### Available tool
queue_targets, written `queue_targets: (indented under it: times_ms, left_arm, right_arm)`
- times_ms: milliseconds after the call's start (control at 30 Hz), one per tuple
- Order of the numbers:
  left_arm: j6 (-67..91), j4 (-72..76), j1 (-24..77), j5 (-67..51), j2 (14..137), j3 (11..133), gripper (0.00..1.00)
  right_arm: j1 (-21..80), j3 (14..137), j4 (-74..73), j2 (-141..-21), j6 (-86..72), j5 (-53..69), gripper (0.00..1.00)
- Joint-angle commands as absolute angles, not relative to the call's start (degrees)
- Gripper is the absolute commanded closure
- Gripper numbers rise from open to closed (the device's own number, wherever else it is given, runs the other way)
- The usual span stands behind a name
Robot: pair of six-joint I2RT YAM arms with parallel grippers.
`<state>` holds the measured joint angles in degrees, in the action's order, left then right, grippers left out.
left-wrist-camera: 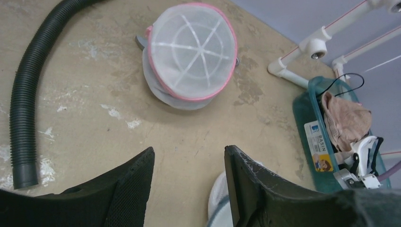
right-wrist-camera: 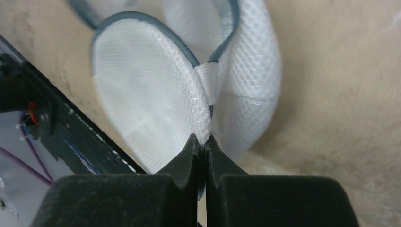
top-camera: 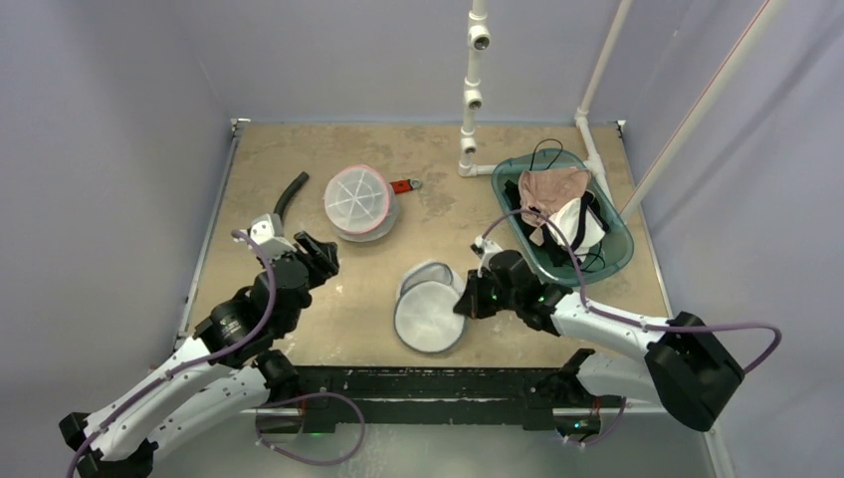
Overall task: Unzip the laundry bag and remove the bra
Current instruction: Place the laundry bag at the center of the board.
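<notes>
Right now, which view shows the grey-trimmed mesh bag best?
Top external: the whole grey-trimmed mesh bag lies flapped open. Right wrist shows only a close-up of mesh pinched in the right pincer; left wrist shows just a sliver.

Top camera looked down from the near edge, covering the table [top-camera: 299,169]. Left wrist faced outward, sharing pink-rimmed bag [left-wrist-camera: 191,49] and basin [left-wrist-camera: 307,118] with it; right wrist sat close on grey-rimmed bag [right-wrist-camera: 146,104].
</notes>
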<state>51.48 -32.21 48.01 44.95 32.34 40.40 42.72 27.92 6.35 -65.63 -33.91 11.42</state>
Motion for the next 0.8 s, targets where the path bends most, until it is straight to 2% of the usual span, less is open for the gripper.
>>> queue_targets:
  times_ms: [0, 233, 433, 767]
  left_arm:
    - [50.9, -28.1, 47.9, 40.0, 33.5, 38.4, 0.46]
    - [48.0, -22.1, 48.0, 32.2, 37.7, 35.3, 0.47]
    - [48.5, -17.0, 47.9, 27.8, 38.3, 31.3, 0.48]
    - [49.5, -12.8, 48.0, 24.3, 41.3, 28.5, 0.49]
  right_arm:
    - [42.5, 24.6, 16.7, -63.4, -37.5, 12.3, 1.00]
    - [40.0, 22.5, 20.5, -58.5, -41.2, 14.7, 1.00]
    - [39.8, 18.5, 26.6, -54.4, -46.0, 7.5, 1.00]
    - [36.9, 15.5, 35.4, -62.6, -50.5, 2.1, 1.00]
